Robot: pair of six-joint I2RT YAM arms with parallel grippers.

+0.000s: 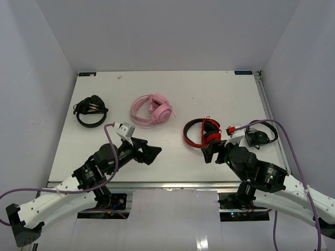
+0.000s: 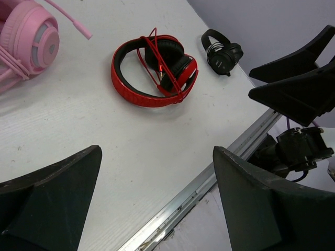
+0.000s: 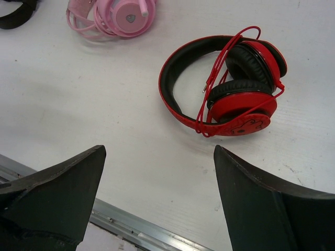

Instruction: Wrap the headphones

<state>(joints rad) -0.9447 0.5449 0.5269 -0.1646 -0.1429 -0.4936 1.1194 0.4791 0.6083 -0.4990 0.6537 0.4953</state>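
pink headphones (image 2: 29, 39): clipped by the top and left edges in the left wrist view, and by the top edge in the right wrist view. black headset (image 3: 14, 13): only a sliver shows, top-left corner. left gripper (image 2: 156, 149), right gripper (image 3: 159, 148): finger bases run off the bottom edges. top view: cable (image 1: 209, 120) on red headphones (image 1: 191, 134) too thin to trace; smaller black headphones (image 1: 260, 137) partly covered by the right arm.

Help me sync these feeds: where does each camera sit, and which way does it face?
Top external: above and behind, looking down on the table; left arm, right arm show.
Left wrist: faces right toward the red headphones; open left fingers show.
Right wrist: faces forward-left at them; open right fingers show.
All also share pink headphones.
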